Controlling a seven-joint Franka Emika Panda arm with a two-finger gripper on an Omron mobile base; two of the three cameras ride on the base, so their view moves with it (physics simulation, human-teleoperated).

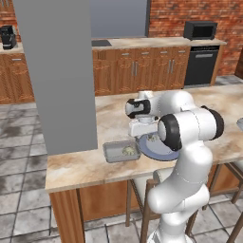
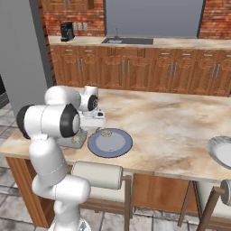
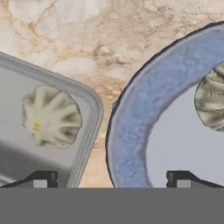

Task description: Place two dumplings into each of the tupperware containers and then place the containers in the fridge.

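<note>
Tool (image 3: 111,177) spread wide (nothing held), pointing down over the desk (image 3: 87,39), straddling grey container (image 3: 83,94) rim and blue-grey plate (image 3: 131,131).

Arm (image 1: 182,142), lower right of left base view: glossy white, rounded tubular links, fat bulbous shells at the joints. Joints capped by dark, near-black rings and discs; one large black band at the elbow, right of centre. Hand block white, boxy, with a dark round face. No cables, screws or markings discernible. Gripper (image 3: 112,178), bottom of hand view: two small dark finger tips (image 3: 41,179), squared, each with a pale grey pad.
</note>
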